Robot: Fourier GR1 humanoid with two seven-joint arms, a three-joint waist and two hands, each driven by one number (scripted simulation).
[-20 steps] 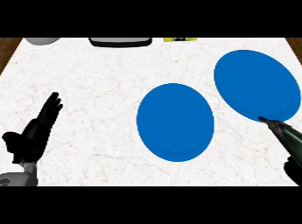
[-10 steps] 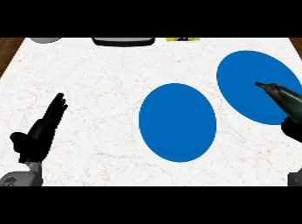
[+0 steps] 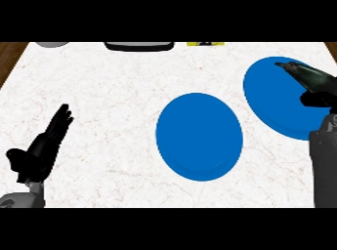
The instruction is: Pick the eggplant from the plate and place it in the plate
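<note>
While your right hand (image 3: 324, 93) curls round the dark eggplant (image 3: 305, 74) over the far right blue plate (image 3: 272, 97), the eggplant's tip points left and away. You have a second blue plate (image 3: 199, 136) near the middle of the white marbled counter (image 3: 113, 88), just left of the first and apart from it. Your left hand (image 3: 41, 149) rests open at the near left, fingers straight, holding nothing.
</note>
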